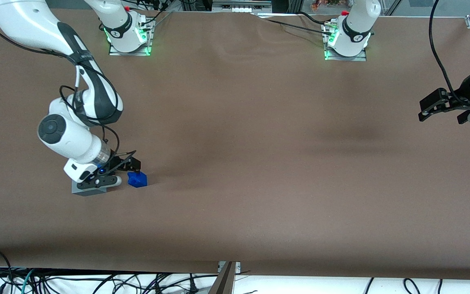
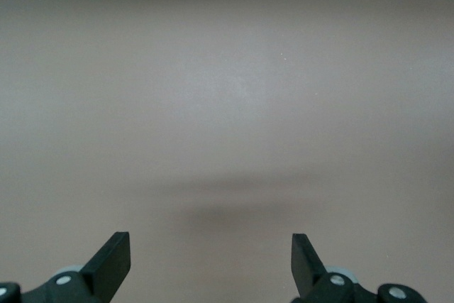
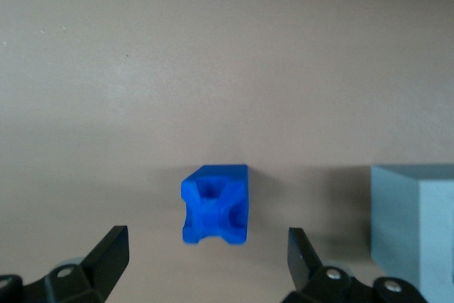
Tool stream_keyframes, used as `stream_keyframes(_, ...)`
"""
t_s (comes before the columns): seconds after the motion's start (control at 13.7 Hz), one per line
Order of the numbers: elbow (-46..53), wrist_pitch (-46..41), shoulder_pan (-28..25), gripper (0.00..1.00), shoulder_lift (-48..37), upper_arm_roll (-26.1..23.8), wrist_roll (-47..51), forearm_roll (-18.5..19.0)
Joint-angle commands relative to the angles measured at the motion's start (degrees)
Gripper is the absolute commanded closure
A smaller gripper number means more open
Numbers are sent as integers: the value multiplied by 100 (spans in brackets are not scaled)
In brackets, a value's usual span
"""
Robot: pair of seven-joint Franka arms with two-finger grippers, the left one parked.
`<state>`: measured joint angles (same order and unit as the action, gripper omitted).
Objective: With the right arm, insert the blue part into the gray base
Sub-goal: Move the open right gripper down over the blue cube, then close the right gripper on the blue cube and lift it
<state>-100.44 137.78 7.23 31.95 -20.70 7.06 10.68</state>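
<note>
The blue part (image 1: 137, 179) lies on the brown table cover toward the working arm's end of the table. It also shows in the right wrist view (image 3: 215, 205), knobby, with a hollow face turned to the camera. The gray base (image 1: 88, 190) stands beside it and is partly covered by the gripper body in the front view; one corner of the base shows in the right wrist view (image 3: 415, 225). My right arm's gripper (image 1: 127, 171) hangs low over the table, open and empty (image 3: 206, 250). The blue part sits just ahead of the fingertips, in line with the gap between them, touching neither.
The brown cover (image 1: 259, 163) spreads across the whole table. The two arm bases (image 1: 129, 36) (image 1: 347, 41) stand at the edge farthest from the front camera. The parked arm's gripper (image 1: 443, 104) hangs at its end. Cables (image 1: 55, 281) lie along the near edge.
</note>
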Motion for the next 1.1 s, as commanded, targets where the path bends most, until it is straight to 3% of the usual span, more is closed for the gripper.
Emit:
stream_keyframes(0.0, 33, 371, -90, 1, 231, -22, 103, 398)
stream_keyframes(0.22, 42, 661, -125, 4, 460, -13, 147, 461)
stream_keyframes(0.51, 24, 820, -116, 19, 619, 48, 138, 514)
stream_keyframes(0.66, 15, 812, -116, 40, 619, 83, 138, 522)
stream_keyframes(0.88, 24, 663, -99, 86, 558, 101, 103, 514)
stream_keyframes(1.02, 120, 173, -99, 90, 304, 101, 86, 461)
